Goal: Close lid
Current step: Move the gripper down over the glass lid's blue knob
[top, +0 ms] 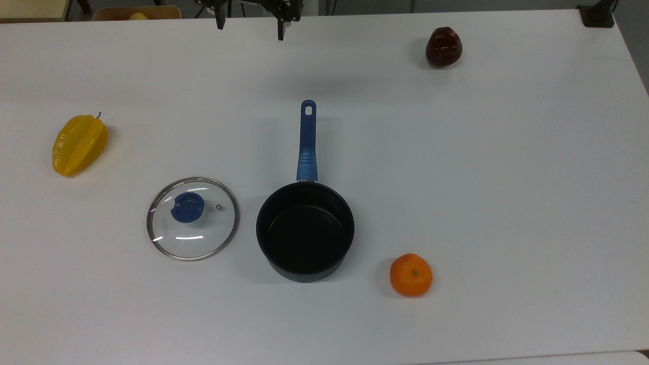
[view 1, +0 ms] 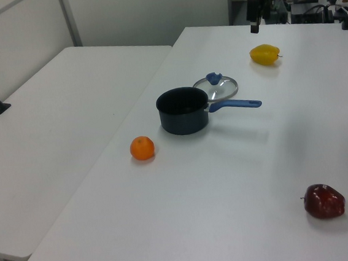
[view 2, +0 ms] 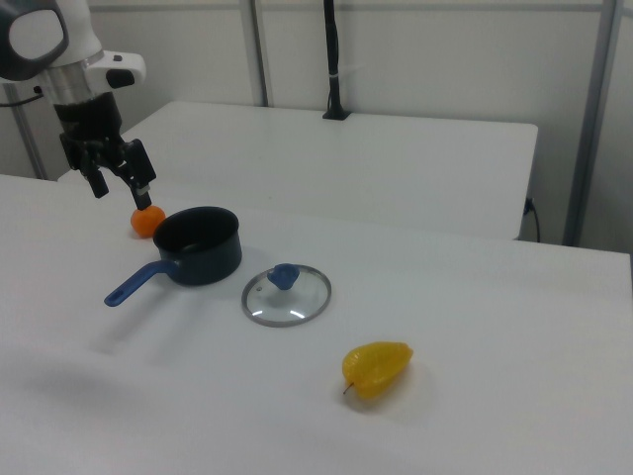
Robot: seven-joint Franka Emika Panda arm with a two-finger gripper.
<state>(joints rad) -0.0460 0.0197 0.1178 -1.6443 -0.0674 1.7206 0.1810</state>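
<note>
lid (top: pixel 192 218) lies flat on the white table (top: pixel 507 177) in the top view, just beside the black saucepan (top: pixel 304 231) on the top view's left, not touching it. the gripper (top: pixel 250 26) hangs at the top edge, fingers spread. in the left view the lid (view 1: pixel 217 87) sits behind the saucepan (view 1: pixel 183 110). in the right view the gripper (view 2: pixel 120 181) hovers open at the upper left, well apart from the lid (view 2: pixel 287 294).
</note>
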